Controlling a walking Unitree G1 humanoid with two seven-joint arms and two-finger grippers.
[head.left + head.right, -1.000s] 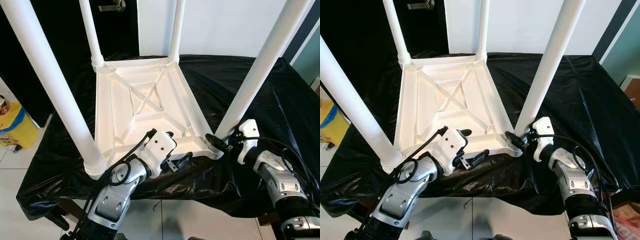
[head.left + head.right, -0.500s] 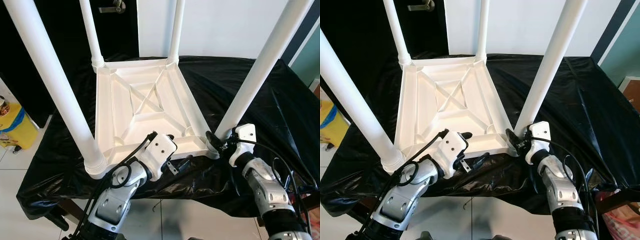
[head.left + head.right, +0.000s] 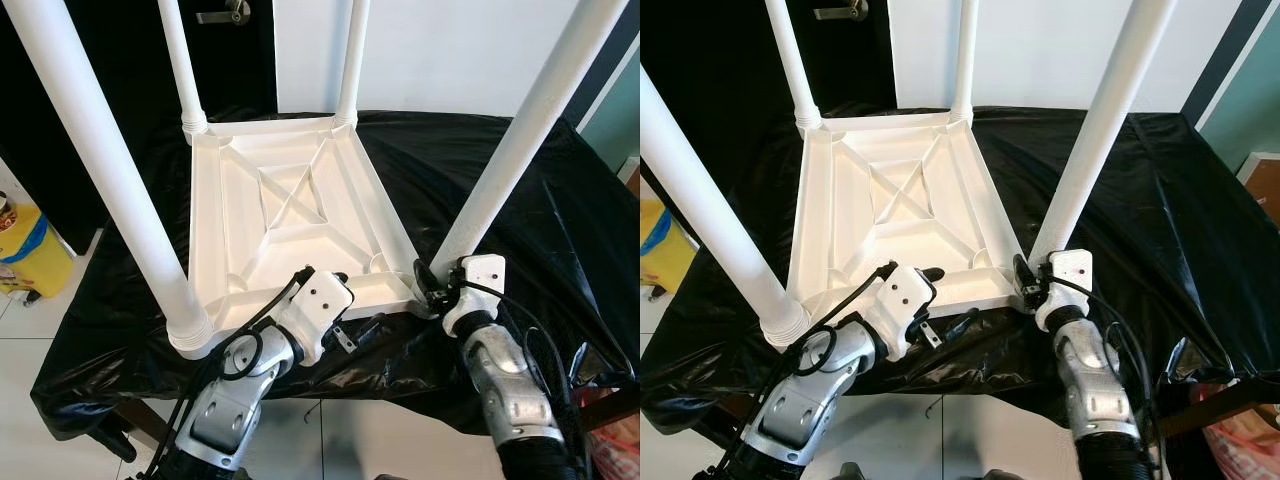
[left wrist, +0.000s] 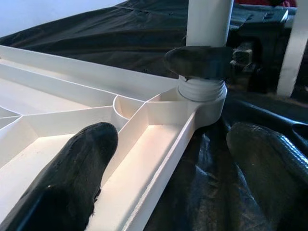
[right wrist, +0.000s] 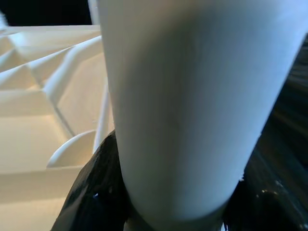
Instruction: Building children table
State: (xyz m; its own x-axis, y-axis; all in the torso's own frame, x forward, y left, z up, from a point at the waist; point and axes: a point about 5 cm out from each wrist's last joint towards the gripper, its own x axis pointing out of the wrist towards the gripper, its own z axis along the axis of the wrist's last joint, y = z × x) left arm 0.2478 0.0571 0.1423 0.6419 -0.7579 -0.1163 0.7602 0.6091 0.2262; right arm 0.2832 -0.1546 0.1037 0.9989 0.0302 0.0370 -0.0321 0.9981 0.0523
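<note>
The white children's table (image 3: 280, 200) lies upside down on a black sheet, its four legs pointing up. My left gripper (image 3: 352, 300) is open and straddles the near rim of the tabletop. One finger (image 4: 72, 178) rests inside the frame and the other finger (image 4: 269, 163) is outside over the sheet. My right gripper (image 3: 432, 285) is shut on the base of the near right leg (image 3: 520, 140), where the leg meets its corner socket (image 4: 202, 96). In the right wrist view the leg (image 5: 192, 96) sits between both black fingers.
The black sheet (image 3: 520, 190) drapes over the support's edges. A yellow bag (image 3: 25, 255) sits on the tiled floor at left. A dark door with a handle (image 3: 225, 15) and a white wall stand behind. A pink bag (image 3: 1240, 440) lies at lower right.
My right forearm has swung in toward the left beneath the near right corner, while its gripper stays at the leg base. The left arm has barely moved.
</note>
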